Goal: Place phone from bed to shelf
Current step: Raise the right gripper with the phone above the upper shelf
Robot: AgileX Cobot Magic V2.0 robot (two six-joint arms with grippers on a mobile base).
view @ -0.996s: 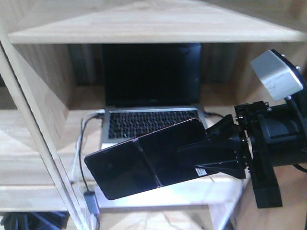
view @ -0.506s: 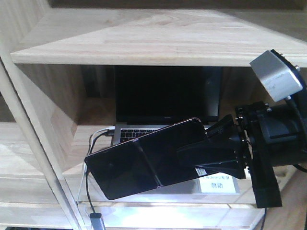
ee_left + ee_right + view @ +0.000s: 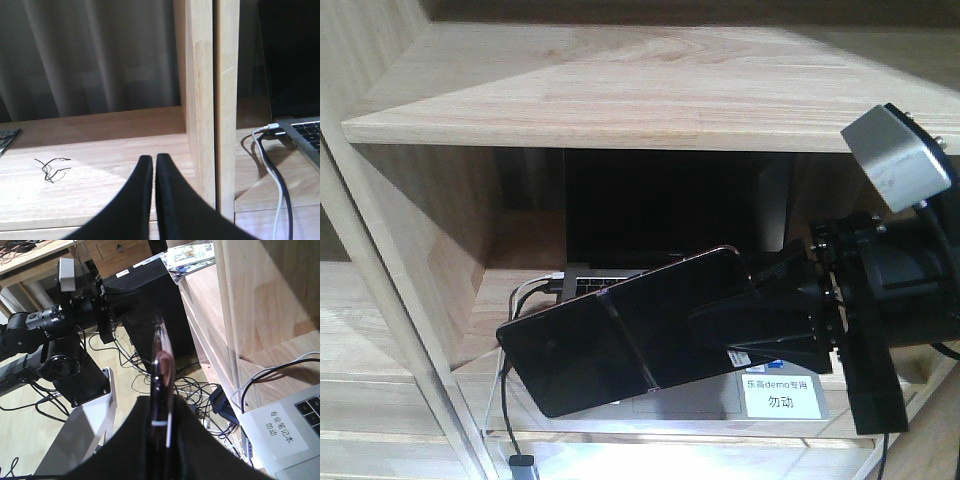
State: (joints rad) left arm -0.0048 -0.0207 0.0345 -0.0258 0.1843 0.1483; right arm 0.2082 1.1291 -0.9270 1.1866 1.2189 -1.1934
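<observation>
The phone (image 3: 620,345) hangs tilted in the middle of the front view, grasped at its right end by the right claw (image 3: 750,325). It is in front of the laptop (image 3: 660,215) and below the thick pale shelf (image 3: 650,95) board across the top of the frame. Taking it off the bed looks done; what is left, I judge, is laying it on the shelf and letting go. The left claw (image 3: 152,167) is clenched on nothing.

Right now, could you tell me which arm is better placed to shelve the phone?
Right: the right end effector grips the phone facing the shelf; the left end effector is shut, empty.
</observation>
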